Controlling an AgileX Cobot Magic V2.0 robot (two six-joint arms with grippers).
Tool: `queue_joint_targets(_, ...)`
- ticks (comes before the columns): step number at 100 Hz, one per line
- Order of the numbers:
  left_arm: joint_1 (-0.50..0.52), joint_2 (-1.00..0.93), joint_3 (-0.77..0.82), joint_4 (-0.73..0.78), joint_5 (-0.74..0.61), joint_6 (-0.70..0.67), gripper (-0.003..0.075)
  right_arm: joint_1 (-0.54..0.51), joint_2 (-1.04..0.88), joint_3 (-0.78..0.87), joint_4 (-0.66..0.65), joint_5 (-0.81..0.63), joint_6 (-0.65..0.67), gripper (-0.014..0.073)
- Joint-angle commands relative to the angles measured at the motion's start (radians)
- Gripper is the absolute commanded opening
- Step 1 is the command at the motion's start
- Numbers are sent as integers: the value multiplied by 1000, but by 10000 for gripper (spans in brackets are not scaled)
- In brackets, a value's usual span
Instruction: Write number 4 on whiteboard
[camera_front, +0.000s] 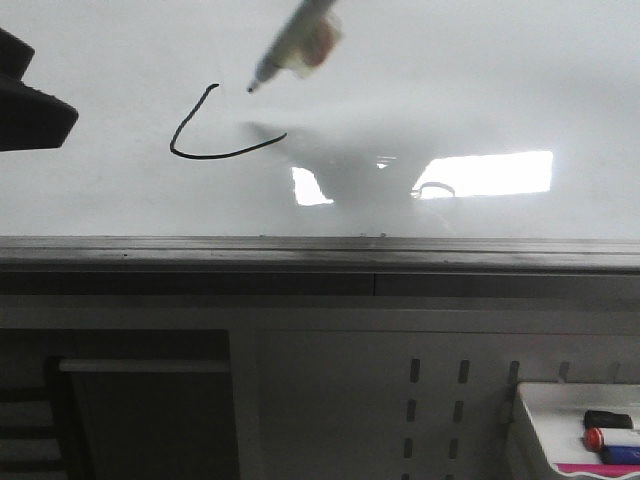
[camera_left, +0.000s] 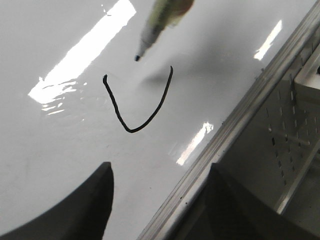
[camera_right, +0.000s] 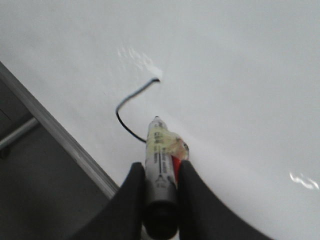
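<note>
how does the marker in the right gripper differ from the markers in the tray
The held marker is uncapped, tip angled at the whiteboard, clamped by the right gripper. The tray markers lie flat and capped in the white tray below the board rail. Held marker: pale taped barrel; tray markers: black, red, blue.

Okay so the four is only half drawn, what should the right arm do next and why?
Probably lower the marker tip onto the whiteboard and draw the stem: only the slanted stroke and crossbar exist, and the right gripper holds the tip just above the crossbar's end.
</note>
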Motion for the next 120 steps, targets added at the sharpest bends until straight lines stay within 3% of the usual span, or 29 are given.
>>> queue_joint_targets(1, 2, -8, -28, -13, -55, -11, 367, -2, -4, -55, -13, -108, -4, -64)
queue_joint_targets(14, 2, -8, -28, -13, -55, -11, 367, -11, 49, -57, -13, -93, -4, -64)
queue_joint_targets(41, 2, -8, -28, -13, -102, -11, 367, 39, 59, -25, 32, 132, -4, -64)
queue_joint_targets(63, -18, 69, -27, -9, -146, -11, 367, 100, 41, -50, 32, 98, -4, -64)
queue_joint_targets(88, -37, 237, -33, 18, -293, -11, 367, 176, 40, -126, 32, 219, -4, -64)
queue_joint_targets(112, -35, 292, -48, -8, -325, -11, 367, 191, 40, -134, 65, 267, -4, -64)
queue_joint_targets(120, -35, 296, -48, -16, -343, -11, 318, 191, 40, -134, 65, 275, -4, -64)
